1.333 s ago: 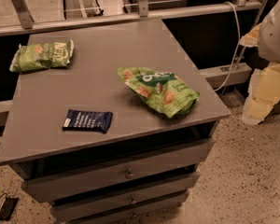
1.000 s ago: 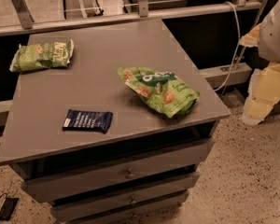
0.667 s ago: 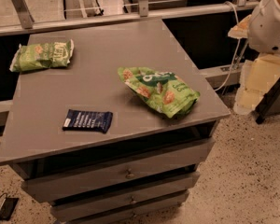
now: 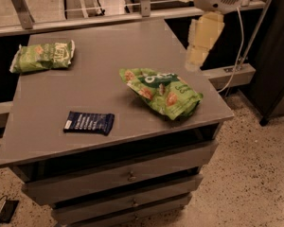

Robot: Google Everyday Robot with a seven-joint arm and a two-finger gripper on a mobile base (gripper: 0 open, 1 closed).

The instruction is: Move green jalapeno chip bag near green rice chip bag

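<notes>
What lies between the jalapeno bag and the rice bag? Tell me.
Nothing visible: only tabletop separates the green jalapeno chip bag and the green rice chip bag. The pincer hangs over its right edge.

We see the jalapeno bag point(image 4: 41, 56), small and pale yellow-green with white lettering, lying flat at the table's point(image 4: 104, 46) far left corner. The rice bag point(image 4: 162, 92), larger, bright green and puffy with orange chip pictures, lies crumpled near the table's right edge, well apart from it. The gripper point(image 4: 196, 60) hangs over the table's far right edge.
</notes>
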